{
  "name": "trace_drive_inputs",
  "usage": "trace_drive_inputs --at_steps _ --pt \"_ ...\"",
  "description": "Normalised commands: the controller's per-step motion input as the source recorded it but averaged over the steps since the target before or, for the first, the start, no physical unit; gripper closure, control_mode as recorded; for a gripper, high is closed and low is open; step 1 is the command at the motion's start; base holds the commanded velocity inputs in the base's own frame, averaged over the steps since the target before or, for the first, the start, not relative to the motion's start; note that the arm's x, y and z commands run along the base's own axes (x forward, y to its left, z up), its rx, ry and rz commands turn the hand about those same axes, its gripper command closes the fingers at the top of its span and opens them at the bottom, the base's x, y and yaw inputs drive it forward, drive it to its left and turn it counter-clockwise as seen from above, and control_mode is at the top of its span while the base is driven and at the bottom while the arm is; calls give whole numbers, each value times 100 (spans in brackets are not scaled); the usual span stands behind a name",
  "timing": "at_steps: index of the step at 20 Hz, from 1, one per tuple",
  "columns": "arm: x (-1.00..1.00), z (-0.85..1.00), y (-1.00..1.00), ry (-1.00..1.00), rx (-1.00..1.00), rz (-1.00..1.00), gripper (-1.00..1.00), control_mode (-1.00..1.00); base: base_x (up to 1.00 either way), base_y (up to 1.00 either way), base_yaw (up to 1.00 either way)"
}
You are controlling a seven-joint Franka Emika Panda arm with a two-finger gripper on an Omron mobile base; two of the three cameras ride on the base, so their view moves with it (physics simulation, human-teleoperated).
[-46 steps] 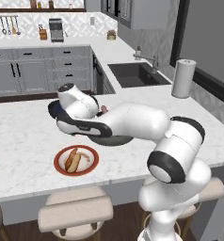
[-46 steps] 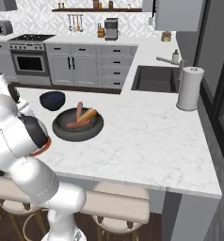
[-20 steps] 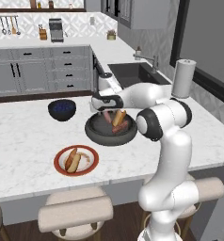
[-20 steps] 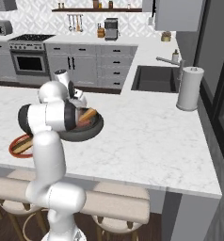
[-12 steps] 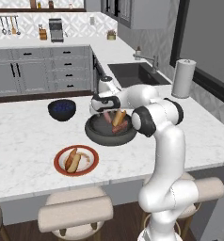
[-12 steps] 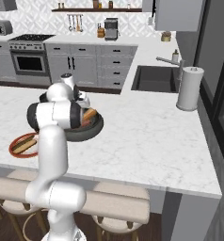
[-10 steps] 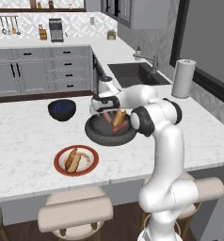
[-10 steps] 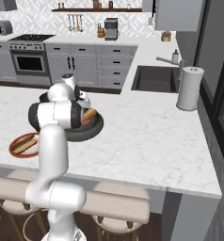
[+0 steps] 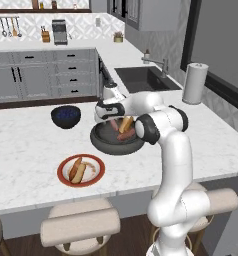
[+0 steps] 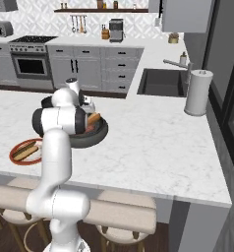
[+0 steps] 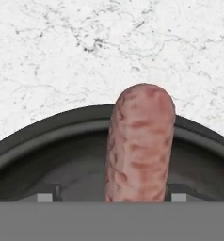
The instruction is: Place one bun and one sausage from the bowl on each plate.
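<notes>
fingers [image 11: 140, 197]: astride sausage [image 11: 140, 141], grip unclear | place: in grey bowl [image 9: 103, 145] | red-rimmed plate [image 9: 96, 172]: filled

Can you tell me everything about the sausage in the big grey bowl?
The sausage is pinkish brown, mottled with reddish patches, smooth, with a rounded end. In the hand view it points up and away between the gripper's jaws, one at each side, over the bowl. Whether the jaws touch it cannot be told. From the left base view it lies in the bowl beside a tan bun.
</notes>
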Motion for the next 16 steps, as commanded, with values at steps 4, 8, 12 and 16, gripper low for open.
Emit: trace_drive_inputs --at_steps 4,8,12,16 --pt "-7 -1 -3 0 0 0 100 -100 0 0 0" --pt "-34 8 0 -3 0 0 100 -100 0 0 0" --pt "-97 91 0 -13 3 0 100 -100 0 0 0" --pt "-100 94 5 -3 4 -5 100 -100 0 0 0"
